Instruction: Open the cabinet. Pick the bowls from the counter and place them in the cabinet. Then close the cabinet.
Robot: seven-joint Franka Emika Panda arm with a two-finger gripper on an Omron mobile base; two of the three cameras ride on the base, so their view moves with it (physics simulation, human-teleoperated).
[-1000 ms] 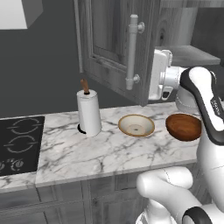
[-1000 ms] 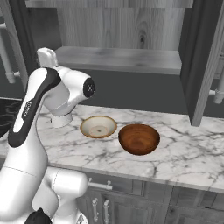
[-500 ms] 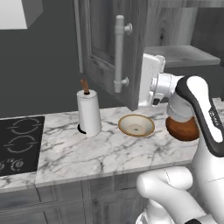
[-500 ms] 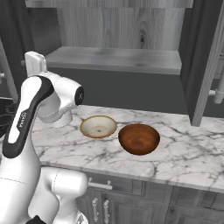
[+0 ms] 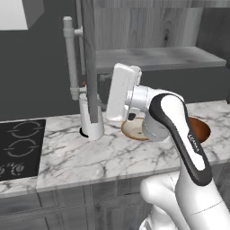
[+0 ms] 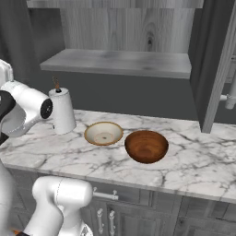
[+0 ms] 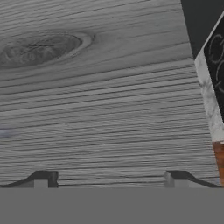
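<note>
Standing open, the grey wood-grain wall cabinet (image 6: 120, 62) shows its grey shelf bare. Its left door (image 5: 90, 58) is swung out edge-on in the left base view, its long vertical silver bar handle (image 5: 70, 58) on the far side from the arm. The right door (image 6: 221, 64) also stands out from the cabinet, over the right end of the counter.

The gripper (image 7: 111, 177) sits close against the inner face of the left door, whose grey grain and knot spread across the hand view. The jaws stand wide apart with nothing between them, the two dark fingertips (image 7: 43, 178) well spread.

On the long white marble counter (image 6: 193, 163) with grey veins the two bowls sit just beside each other below the open cabinet. The shallow cream bowl with a tan rim (image 6: 103, 133) lies to the left, and the deeper glossy reddish-brown bowl (image 6: 146, 146) to its right and nearer the front edge. Both are upright.

A white paper towel roll on a brown-topped spindle (image 6: 62, 110) stands upright left of the cream bowl. A black cooktop with ring marks (image 5: 18, 148) lies at the counter's left end.
</note>
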